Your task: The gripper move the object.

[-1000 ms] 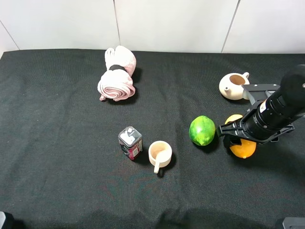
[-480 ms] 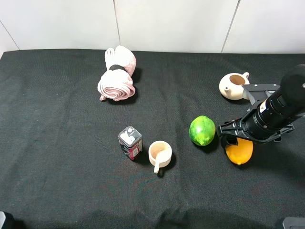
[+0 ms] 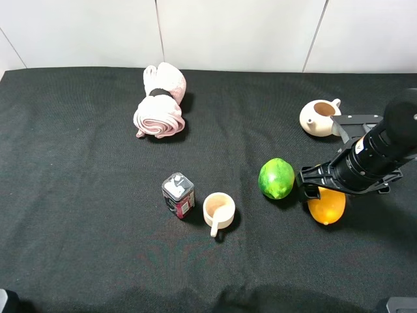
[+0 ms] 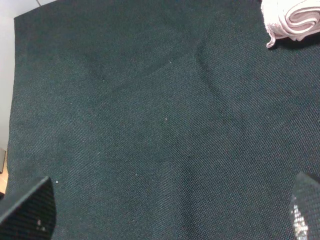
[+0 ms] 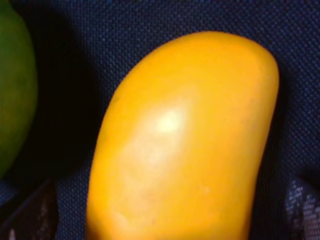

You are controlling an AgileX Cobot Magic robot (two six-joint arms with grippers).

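Note:
The object, a smooth orange-yellow mango [image 3: 327, 206], lies on the black cloth just right of the round green fruit [image 3: 276, 178]. My right gripper [image 3: 315, 189] hangs right over the mango's far end and hides part of it. In the right wrist view the mango [image 5: 185, 145] fills the picture, and the right gripper [image 5: 170, 212] is open, with its dark fingertips [image 5: 35, 212] wide apart on either side and not touching the mango. The green fruit [image 5: 12, 85] shows at the edge. My left gripper [image 4: 170, 210] is open and empty over bare cloth.
A cream teapot [image 3: 318, 117] stands behind the right arm. A small cream cup with a handle [image 3: 218, 210] and a small tin [image 3: 178, 193] stand near the middle. A rolled pink towel [image 3: 159, 101] lies at the back, also in the left wrist view [image 4: 295, 17].
The mango has shifted a little toward the front and left under the right gripper; its far end no longer shows behind the arm. The right arm has barely moved.

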